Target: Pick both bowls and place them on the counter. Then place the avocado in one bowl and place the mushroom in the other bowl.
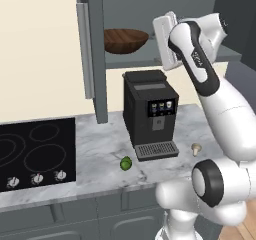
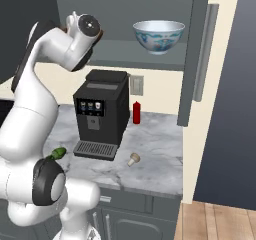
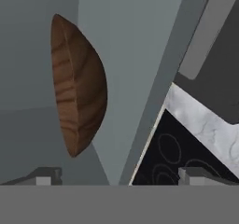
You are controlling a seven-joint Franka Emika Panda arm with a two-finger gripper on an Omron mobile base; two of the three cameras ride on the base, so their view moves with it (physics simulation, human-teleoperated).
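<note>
The dark brown wooden bowl [image 1: 125, 40] sits on the lower shelf of an open wall cabinet. In the hand view the same bowl [image 3: 77, 85] appears rolled on its side, ahead and left of centre. My gripper [image 3: 119, 176] is open and holds nothing; it hovers just right of the wooden bowl at shelf height [image 1: 156, 38], not touching it. The white bowl with blue pattern [image 2: 158, 35] stands further right on the same shelf. On the marble counter [image 1: 100, 149] lie the green avocado [image 1: 126, 163] and the beige mushroom [image 1: 196, 148], left and right of the coffee machine's front.
A black coffee machine [image 1: 150, 114] stands on the counter under the shelf. The black cooktop [image 1: 35, 154] lies to the left. A red bottle [image 2: 136, 112] stands by the back wall. The cabinet doors [image 1: 90, 49] [image 2: 200, 54] hang open on both sides.
</note>
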